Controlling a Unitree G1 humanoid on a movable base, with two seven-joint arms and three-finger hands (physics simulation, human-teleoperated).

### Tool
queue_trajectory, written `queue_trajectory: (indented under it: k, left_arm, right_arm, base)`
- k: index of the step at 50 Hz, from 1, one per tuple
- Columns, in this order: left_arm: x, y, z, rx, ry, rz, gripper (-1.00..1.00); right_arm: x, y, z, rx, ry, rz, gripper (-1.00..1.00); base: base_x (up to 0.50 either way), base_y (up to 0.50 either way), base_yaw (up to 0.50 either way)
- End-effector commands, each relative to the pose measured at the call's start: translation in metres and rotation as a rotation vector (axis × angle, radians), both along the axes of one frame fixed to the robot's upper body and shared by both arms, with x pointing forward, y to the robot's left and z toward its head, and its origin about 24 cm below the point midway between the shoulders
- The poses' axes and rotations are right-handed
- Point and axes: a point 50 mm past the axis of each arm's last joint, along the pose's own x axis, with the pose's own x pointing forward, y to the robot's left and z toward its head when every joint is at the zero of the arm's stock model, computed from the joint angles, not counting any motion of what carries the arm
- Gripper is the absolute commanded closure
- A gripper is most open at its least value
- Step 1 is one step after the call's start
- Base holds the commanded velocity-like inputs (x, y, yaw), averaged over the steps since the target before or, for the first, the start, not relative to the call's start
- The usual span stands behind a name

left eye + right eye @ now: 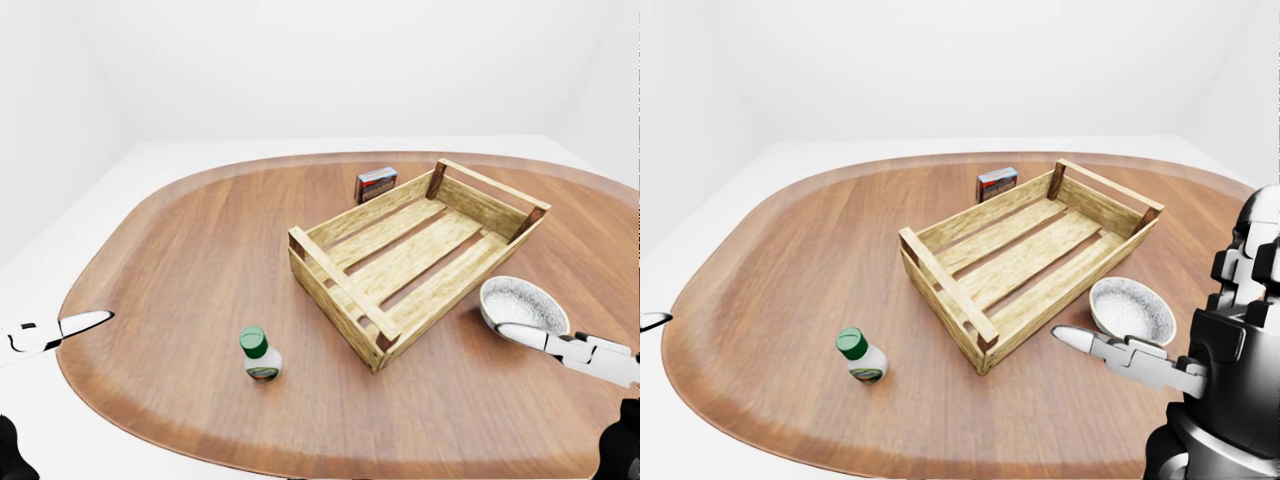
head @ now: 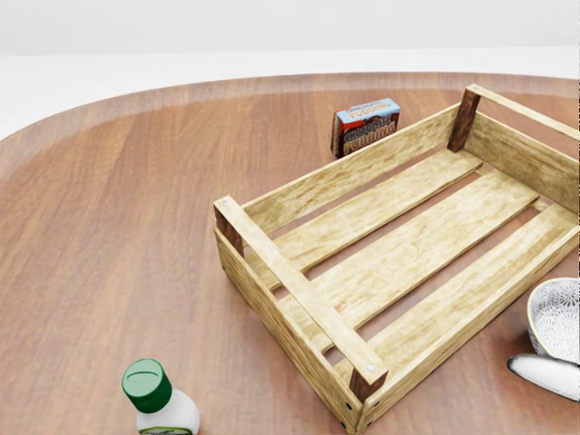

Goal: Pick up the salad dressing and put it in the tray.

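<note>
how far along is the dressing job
Nothing looks done: the salad dressing stands on the table, outside the tray, which holds nothing. Nothing is in hand; the left hand and right hand hold nothing. Grasp, lift and placement all remain.

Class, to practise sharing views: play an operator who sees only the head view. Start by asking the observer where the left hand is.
Observer: The left hand hangs at the table's left edge, left of the salad dressing, apart from it.
Operator: And the bottle's base?
Observer: It stands on the table, nothing touching it.
Operator: The right hand?
Observer: The right hand is empty, fingers extended, just below the bowl in the right-eye view.
</note>
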Motion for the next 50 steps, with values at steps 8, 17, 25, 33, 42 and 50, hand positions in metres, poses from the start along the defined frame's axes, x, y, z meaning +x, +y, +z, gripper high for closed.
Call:
queue_trajectory:
  k: [8,17,25,33,42,50]
  left_arm:
    - [0.003,0.001,-0.004,-0.015,0.017,-0.005,-1.00]
    - [0.001,-0.002,-0.001,-0.003,0.003,-0.010,-1.00]
    - [0.002,-0.003,-0.002,-0.003,0.007,-0.012,-1.00]
    - [0.001,-0.001,-0.002,-0.004,0.009,-0.009,-1.00]
    - [0.000,-0.001,0.000,-0.003,0.000,-0.006,-1.00]
    - [0.001,-0.002,-0.001,-0.009,-0.004,-0.015,-1.00]
  right_arm:
    - [0.001,0.007,-0.002,0.006,0.013,0.024,-1.00]
    - [0.002,0.006,-0.004,0.012,0.026,0.019,-1.00]
    - [0.009,0.006,-0.003,0.003,0.013,0.017,-1.00]
    - [0.008,0.004,-0.003,0.003,0.013,0.012,-1.00]
    - [0.005,0.005,-0.002,-0.012,0.019,-0.008,-1.00]
    - [-0.005,-0.005,0.002,-0.022,-0.003,-0.044,-1.00]
  base:
    - [0.50,-0.15,0.00]
    - [0.49,-0.17,0.00]
    - [0.48,-0.19,0.00]
    - [0.48,-0.20,0.00]
    - [0.48,-0.19,0.00]
    - [0.06,-0.02,0.00]
